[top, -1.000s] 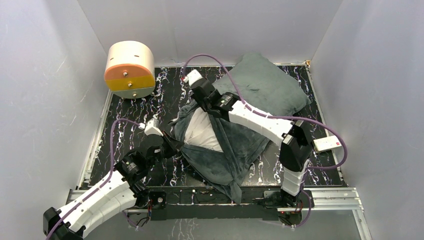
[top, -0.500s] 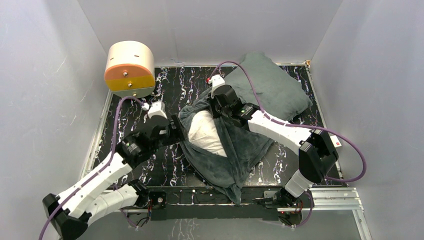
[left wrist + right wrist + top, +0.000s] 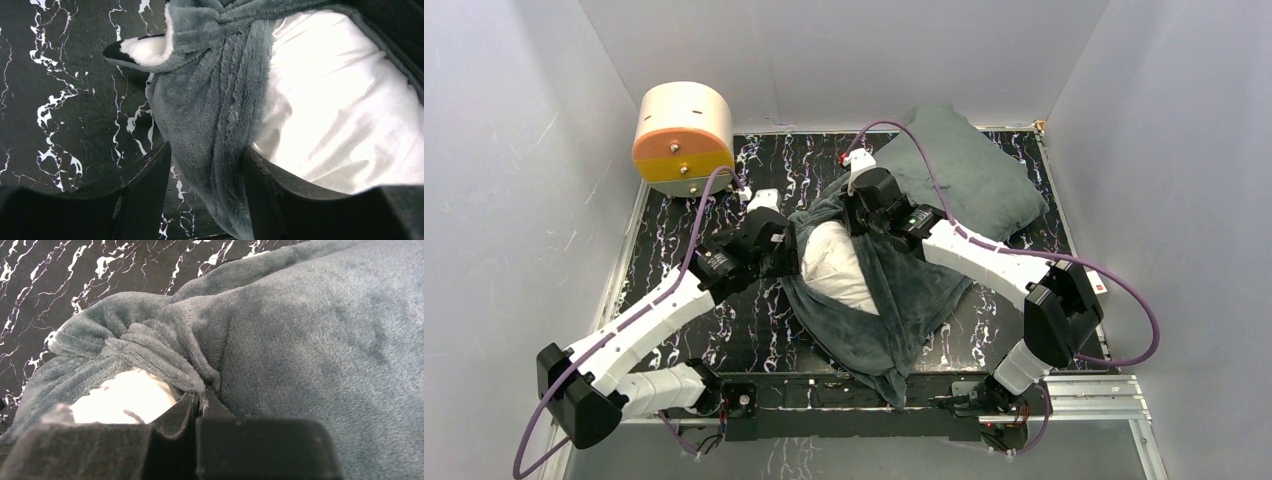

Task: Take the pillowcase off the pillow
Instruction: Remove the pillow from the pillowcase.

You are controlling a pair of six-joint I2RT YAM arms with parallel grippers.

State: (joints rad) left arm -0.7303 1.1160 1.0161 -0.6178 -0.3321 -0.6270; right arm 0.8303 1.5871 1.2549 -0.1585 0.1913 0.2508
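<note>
Between the centre and near edge of the black marbled table (image 3: 684,200), the plump white stuffed pillow (image 3: 832,265) shows only through the mouth of the plush grey-green pillowcase (image 3: 904,290), whose hem the right gripper (image 3: 200,401) pinches while the left gripper (image 3: 205,155) straddles a fold, grip uncertain, so most stripping remains.

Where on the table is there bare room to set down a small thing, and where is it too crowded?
Bare table lies between the cylinder and the left arm, along the far edge between cylinder and grey cushion, and near the right arm's base. The centre is crowded: the left claw and right claw meet the pillowcase and pillow there.
</note>
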